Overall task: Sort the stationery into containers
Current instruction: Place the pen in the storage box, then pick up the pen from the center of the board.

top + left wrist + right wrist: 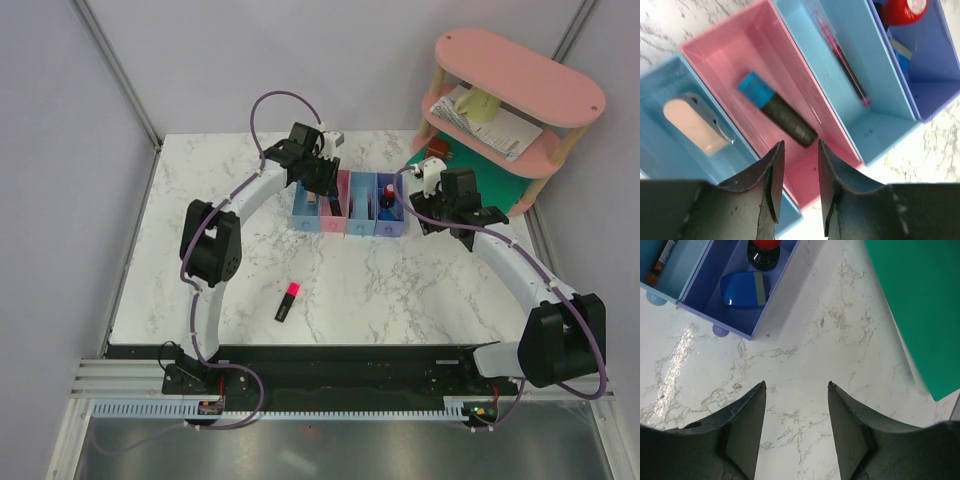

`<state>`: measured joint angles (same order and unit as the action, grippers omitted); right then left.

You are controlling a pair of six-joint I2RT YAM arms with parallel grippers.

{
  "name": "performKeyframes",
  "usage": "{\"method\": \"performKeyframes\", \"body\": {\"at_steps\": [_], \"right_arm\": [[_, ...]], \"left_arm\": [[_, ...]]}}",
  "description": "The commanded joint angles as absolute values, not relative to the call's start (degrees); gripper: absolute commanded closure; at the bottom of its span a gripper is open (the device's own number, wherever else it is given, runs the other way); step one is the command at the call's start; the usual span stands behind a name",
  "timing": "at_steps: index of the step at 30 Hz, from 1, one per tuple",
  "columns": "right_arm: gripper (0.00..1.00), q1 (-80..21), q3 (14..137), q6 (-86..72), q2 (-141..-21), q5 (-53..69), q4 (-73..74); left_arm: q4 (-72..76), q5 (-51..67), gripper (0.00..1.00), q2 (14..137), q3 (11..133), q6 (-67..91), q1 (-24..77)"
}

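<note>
Highlighter: one loose; bins: four, joined.

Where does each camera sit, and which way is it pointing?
Top external: high above the near edge of the table, looking down on the row of bins; the left arm and right arm show.
Left wrist: above the bins, looking down into the pink bin with the blue-capped highlighter; left jaws, slightly apart, at bottom.
Right wrist: looking down at the table beside the purple bin; right jaws, open, at bottom.
Shared: both wrist views show the purple bin and red-capped bottle.
</note>
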<state>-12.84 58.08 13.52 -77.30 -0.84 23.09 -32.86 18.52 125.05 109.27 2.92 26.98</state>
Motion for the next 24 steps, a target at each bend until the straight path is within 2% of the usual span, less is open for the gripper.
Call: {"method": "performKeyframes", "body": {"at_steps": [1,3,9,10,12,14,15,20,24], "right_arm": [[0.4,-12.57,58.8,13.45,-74.71,-0.35,22.23],[0.4,-12.57,58.89,14.06,-74.01,-0.35,22.41],[0.39,-12.57,59.24,13.54,-72.25,1.48,22.76],[0.39,-12.66,59.33,13.45,-71.64,1.67,22.94],[0.39,-12.57,59.33,13.45,-71.11,2.11,23.38],[0.39,-12.57,59.41,13.53,-70.23,2.2,23.64],[0.39,-12.66,59.5,13.62,-70.14,2.2,24.16],[0.38,-12.74,59.68,13.8,-68.91,2.11,25.31],[0.38,-12.66,58.89,13.8,-68.38,1.58,25.14]], "left_arm": [[-36.55,18.46,0.6,114.63,105.76,-2.71,27.69],[-39.28,16.8,0.6,107.02,100.66,-5.7,27.77],[-41.48,4.75,0.59,89.76,68.53,-10.02,30.32],[-41.66,4.66,0.57,86.17,66.03,-8.45,30.58],[-42.27,4.92,0.43,83.68,60.94,-5.64,30.85],[-43.06,6.67,0.4,81.57,59.33,-1.33,31.11],[-44.02,7.2,0.35,81.13,58.46,-0.54,31.37],[-43.33,9.05,0.28,80.85,56.25,3.34,32.08],[-42.8,9.58,0.28,84.1,56.77,4.3,33.92]]}}
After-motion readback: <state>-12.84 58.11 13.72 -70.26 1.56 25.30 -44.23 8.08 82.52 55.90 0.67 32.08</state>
